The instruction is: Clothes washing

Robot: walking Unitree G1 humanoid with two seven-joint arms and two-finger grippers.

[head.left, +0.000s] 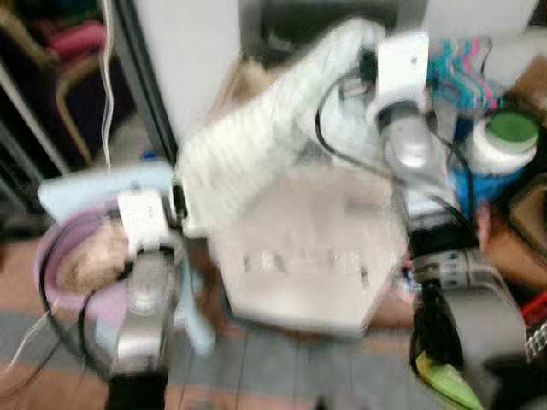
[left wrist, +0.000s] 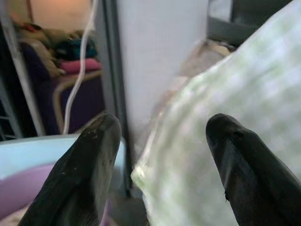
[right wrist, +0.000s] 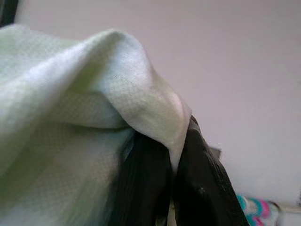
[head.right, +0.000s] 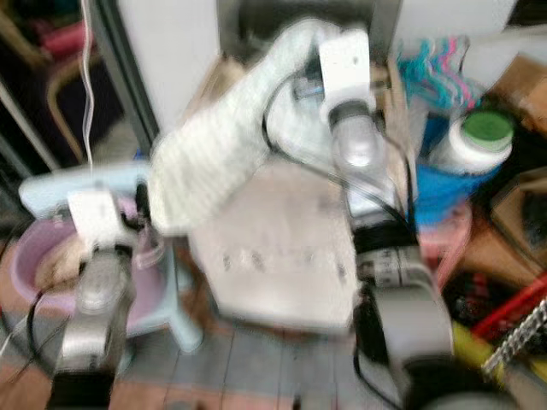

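Observation:
A pale green checked cloth point(head.left: 256, 137) hangs stretched in the air above the white washing machine point(head.left: 299, 256). My right gripper point(right wrist: 171, 165) is shut on the cloth's upper corner, raised high near the wall. My left gripper point(left wrist: 162, 141) is open, and the cloth's lower edge point(left wrist: 197, 155) lies between and in front of its black fingers point(left wrist: 84, 174). In the eye views the left wrist point(head.left: 145, 218) sits by the cloth's lower left corner. A purple basin point(head.left: 64, 265) with laundry in it stands at the left, on a light blue stool point(head.left: 94, 188).
A white jar with a green lid point(head.left: 504, 141) and a blue container stand right of the machine. Coloured hangers point(head.left: 466, 68) hang at the back right. A dark doorway with a chair point(head.left: 68, 60) opens at the left. The eye views are blurred.

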